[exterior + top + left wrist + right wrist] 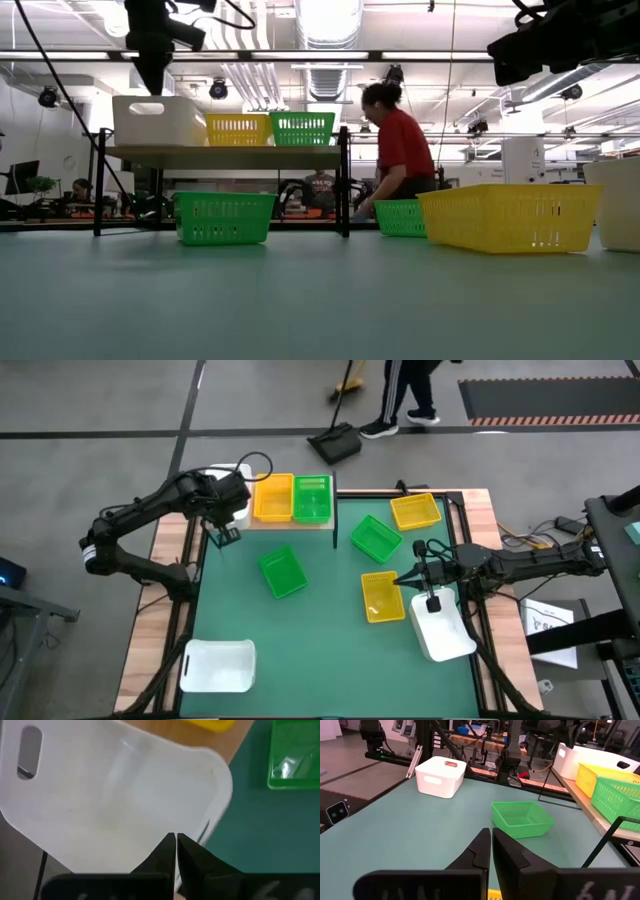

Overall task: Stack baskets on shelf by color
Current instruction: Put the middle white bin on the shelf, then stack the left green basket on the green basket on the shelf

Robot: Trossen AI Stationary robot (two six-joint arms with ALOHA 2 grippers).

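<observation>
Your left gripper (176, 840), jaws together, hovers over the white basket (115, 795) on the shelf (290, 523); your right gripper (491, 836), jaws together, waits above the desk (420, 830).

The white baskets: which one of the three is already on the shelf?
The white basket under the left gripper, at the shelf's left end beside the yellow one. The other two white baskets stand on the mat.

Three baskets (273, 497) sit side by side on the shelf (225, 155).
</observation>
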